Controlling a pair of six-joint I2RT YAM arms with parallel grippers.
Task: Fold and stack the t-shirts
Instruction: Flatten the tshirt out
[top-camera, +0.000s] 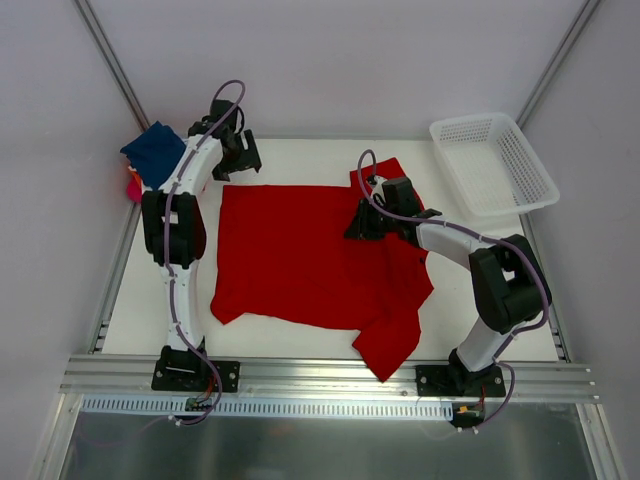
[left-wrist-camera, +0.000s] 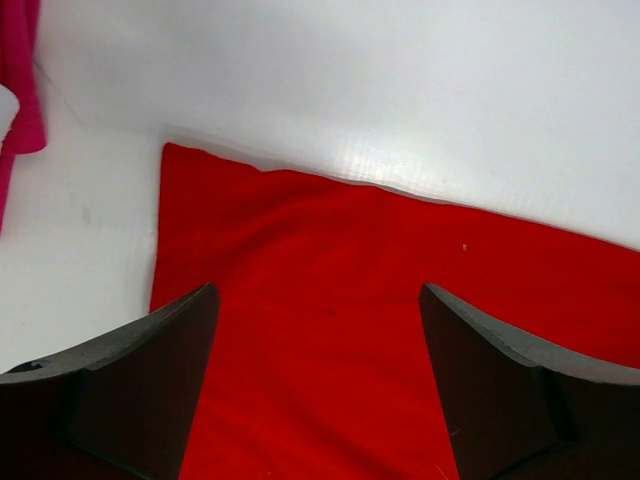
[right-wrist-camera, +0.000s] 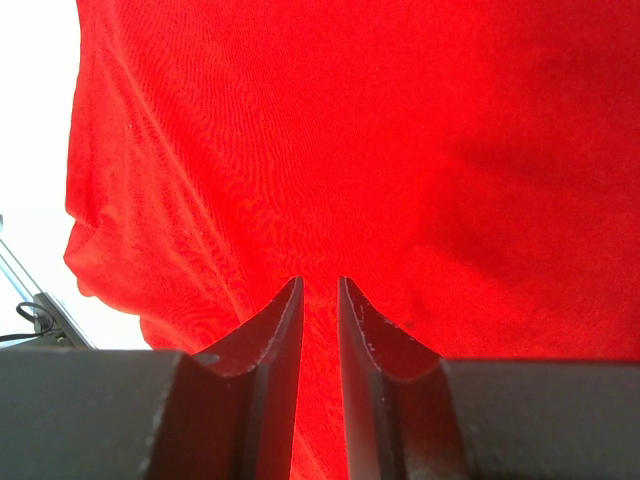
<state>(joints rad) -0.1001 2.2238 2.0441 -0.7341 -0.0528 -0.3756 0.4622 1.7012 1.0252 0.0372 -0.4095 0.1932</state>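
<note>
A large red t-shirt (top-camera: 295, 255) lies spread on the white table, with one sleeve trailing toward the near edge. In the left wrist view its far corner (left-wrist-camera: 380, 300) lies under my left gripper (left-wrist-camera: 315, 290), whose jaws stand wide apart with nothing between them. From above, that gripper (top-camera: 238, 168) hovers at the shirt's far left corner. My right gripper (top-camera: 358, 228) sits over the shirt's right side. Its jaws are nearly together, empty above the red cloth (right-wrist-camera: 350, 150). A folded navy t-shirt (top-camera: 155, 150) rests on a magenta t-shirt (top-camera: 133, 185) at the far left.
A white mesh basket (top-camera: 495, 165) stands at the far right corner. The magenta cloth (left-wrist-camera: 20, 80) shows at the left edge of the left wrist view. A metal rail (top-camera: 330, 375) runs along the near edge by the arm bases.
</note>
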